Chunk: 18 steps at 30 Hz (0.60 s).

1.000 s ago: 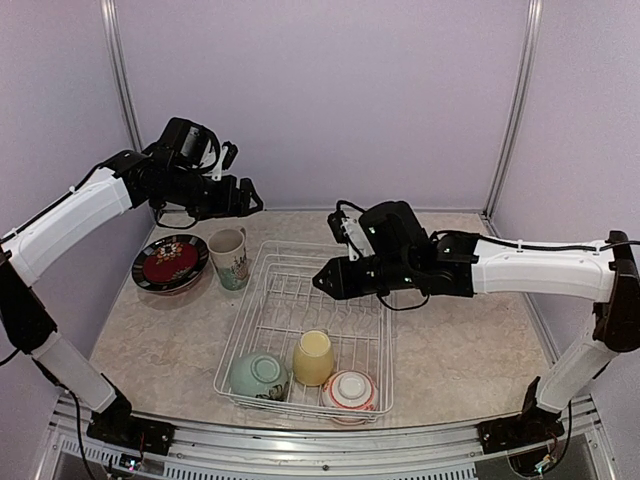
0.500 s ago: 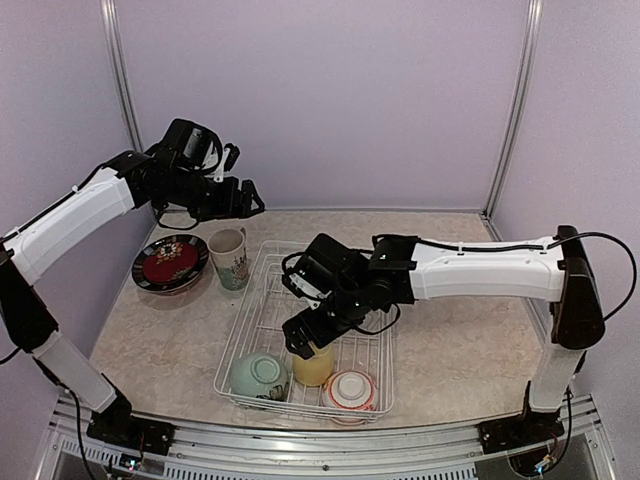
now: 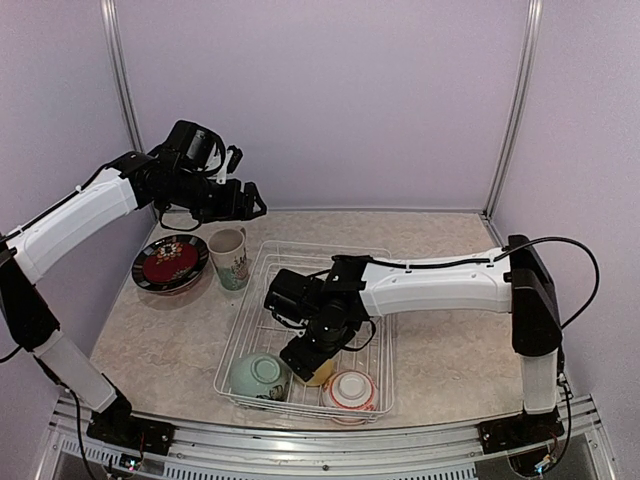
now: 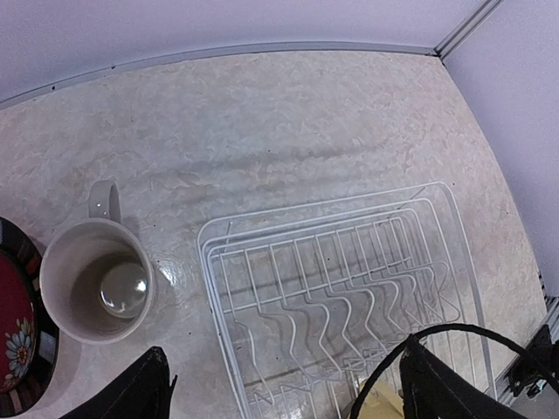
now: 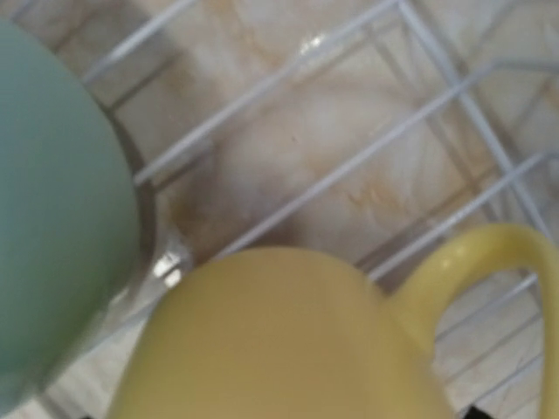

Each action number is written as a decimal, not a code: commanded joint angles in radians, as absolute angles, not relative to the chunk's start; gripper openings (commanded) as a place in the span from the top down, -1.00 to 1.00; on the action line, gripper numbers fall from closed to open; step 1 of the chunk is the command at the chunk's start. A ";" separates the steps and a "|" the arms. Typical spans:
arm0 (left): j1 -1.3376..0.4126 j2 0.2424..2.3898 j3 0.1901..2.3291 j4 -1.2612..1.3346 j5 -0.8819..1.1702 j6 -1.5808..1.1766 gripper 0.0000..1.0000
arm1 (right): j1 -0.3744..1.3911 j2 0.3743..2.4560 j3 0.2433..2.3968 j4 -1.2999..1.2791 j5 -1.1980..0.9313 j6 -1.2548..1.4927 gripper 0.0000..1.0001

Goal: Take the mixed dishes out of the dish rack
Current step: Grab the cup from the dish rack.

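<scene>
Reaching low into the white wire dish rack [image 3: 320,246] with the right gripper [image 3: 305,356], right over the yellow ceramic cup [image 5: 288,340], likely to lift it out. Cannot tell if clenched or let go. Packed close beside the cup: a pale-green round bowl [image 3: 258,375] and a red-and-white bowl [image 3: 350,390], easy to bump. Holding the left gripper [image 4: 279,393] up high, spread wide and empty, out of the way. Out on the table: tall white patterned mug [image 3: 229,258], red flower plate [image 3: 170,262].

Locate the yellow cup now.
In the top view the yellow cup sits at the near end of the dish rack, between the pale-green bowl on its left and the red-and-white bowl on its right, under the right gripper.
</scene>
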<state>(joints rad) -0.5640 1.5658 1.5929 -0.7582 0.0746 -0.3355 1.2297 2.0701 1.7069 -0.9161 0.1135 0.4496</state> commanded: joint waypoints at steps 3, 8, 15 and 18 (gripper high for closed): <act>-0.572 1.580 1.603 -0.779 0.085 -0.325 -0.72 | 1.239 2.062 1.730 -0.976 0.168 0.460 -0.89; -0.572 1.584 1.604 -0.781 0.087 -0.327 -0.72 | 1.239 2.016 1.728 -0.997 0.201 0.505 -0.99; -0.575 1.593 1.606 -0.784 0.093 -0.329 -0.72 | 1.240 2.031 1.760 -1.076 0.202 0.731 -1.00; -0.578 1.595 1.608 -0.786 0.104 -0.332 -0.72 | 1.237 2.031 1.756 -1.051 0.189 0.816 -1.00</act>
<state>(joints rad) -0.5655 1.5814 1.5929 -0.7650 0.0830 -0.3355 1.2324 2.0632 1.7401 -1.0321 0.1883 0.6594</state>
